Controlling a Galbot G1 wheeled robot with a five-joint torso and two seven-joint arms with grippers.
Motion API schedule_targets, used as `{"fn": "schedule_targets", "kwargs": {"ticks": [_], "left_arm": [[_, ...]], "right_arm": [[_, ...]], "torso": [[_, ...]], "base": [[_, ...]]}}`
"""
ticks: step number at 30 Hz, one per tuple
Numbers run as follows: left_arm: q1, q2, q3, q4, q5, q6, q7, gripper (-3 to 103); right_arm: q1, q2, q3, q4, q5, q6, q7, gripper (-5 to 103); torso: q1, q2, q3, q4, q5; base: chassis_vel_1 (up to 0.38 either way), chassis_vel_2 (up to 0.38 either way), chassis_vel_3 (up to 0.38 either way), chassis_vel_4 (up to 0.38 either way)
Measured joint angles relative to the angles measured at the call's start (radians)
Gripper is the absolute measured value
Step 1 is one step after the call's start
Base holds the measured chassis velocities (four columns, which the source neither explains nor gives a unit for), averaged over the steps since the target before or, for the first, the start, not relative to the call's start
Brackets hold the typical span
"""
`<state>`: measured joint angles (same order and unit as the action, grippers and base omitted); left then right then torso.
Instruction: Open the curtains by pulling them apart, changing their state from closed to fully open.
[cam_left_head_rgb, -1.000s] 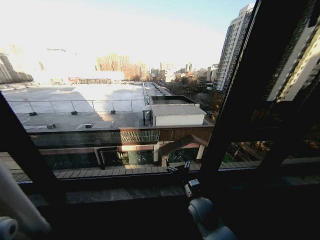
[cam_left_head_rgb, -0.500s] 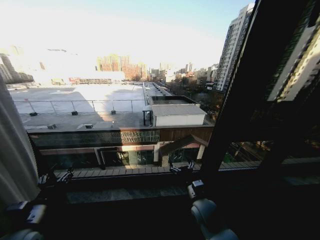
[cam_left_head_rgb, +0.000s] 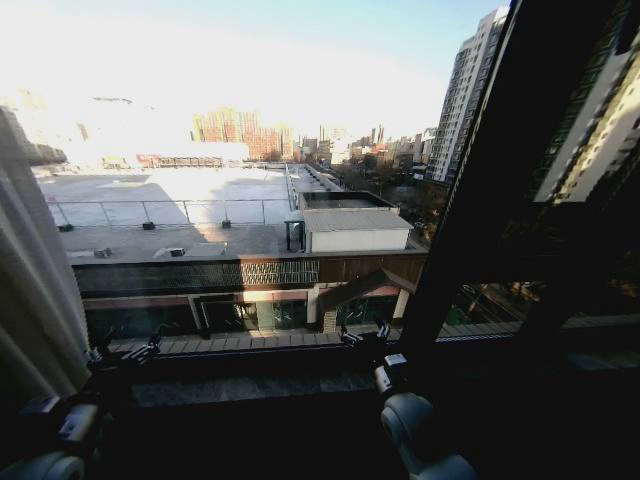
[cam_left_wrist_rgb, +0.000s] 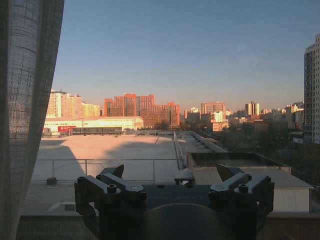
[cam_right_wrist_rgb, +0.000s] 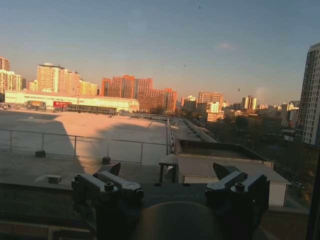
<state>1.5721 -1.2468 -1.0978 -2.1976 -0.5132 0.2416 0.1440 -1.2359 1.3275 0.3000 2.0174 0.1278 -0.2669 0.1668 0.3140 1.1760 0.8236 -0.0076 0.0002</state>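
Observation:
One sheer white panel of the curtains (cam_left_head_rgb: 35, 290) hangs bunched at the far left of the window; in the left wrist view this curtain (cam_left_wrist_rgb: 25, 125) runs along one edge of the picture. My left gripper (cam_left_head_rgb: 125, 352) is low at the sill, just right of that panel and apart from it. In its own view the left gripper (cam_left_wrist_rgb: 172, 172) is open with nothing between its fingers. My right gripper (cam_left_head_rgb: 363, 335) is at the middle of the sill, facing the glass. The right gripper (cam_right_wrist_rgb: 169, 170) is open and holds nothing.
A thick dark window frame bar (cam_left_head_rgb: 470, 200) slants up on the right. The dark sill (cam_left_head_rgb: 250, 390) runs across below the glass. Rooftops and city buildings lie beyond the pane.
The left gripper has come into view at the lower left and edged right. The curtain panel now covers more of the left edge. The right arm has hardly moved.

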Motion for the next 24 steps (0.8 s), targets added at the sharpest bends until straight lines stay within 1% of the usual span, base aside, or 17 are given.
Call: {"fn": "schedule_targets", "kwargs": {"ticks": [4,10,17,24], "left_arm": [[-0.002,-0.003,0.004,0.001,0.0,0.001,0.0,100],[-0.001,-0.007,0.007,0.001,0.003,0.004,-0.002,100],[-0.004,-0.008,0.006,0.002,0.003,0.007,-0.003,100],[0.001,-0.022,0.007,-0.004,0.006,0.007,-0.003,100]], "right_arm": [[0.004,0.001,0.007,-0.007,-0.001,0.0,0.0,100],[0.008,-0.001,0.013,-0.015,-0.001,0.0,0.0,100],[0.017,-0.003,0.013,-0.021,-0.001,0.0,0.0,100],[0.027,0.002,0.007,-0.027,-0.001,-0.001,0.0,100]], "torso": [[0.0,0.0,0.0,0.0,-0.0002],[0.0,0.0,0.0,0.0,0.0],[0.0,0.0,0.0,-0.0001,0.0001],[0.0,0.0,0.0,-0.0001,-0.0002]], "base": [[-0.074,-0.104,0.064,0.096],[-0.156,-0.233,0.161,0.234],[-0.247,-0.303,0.258,0.313],[-0.327,-0.36,0.299,0.371]]}}
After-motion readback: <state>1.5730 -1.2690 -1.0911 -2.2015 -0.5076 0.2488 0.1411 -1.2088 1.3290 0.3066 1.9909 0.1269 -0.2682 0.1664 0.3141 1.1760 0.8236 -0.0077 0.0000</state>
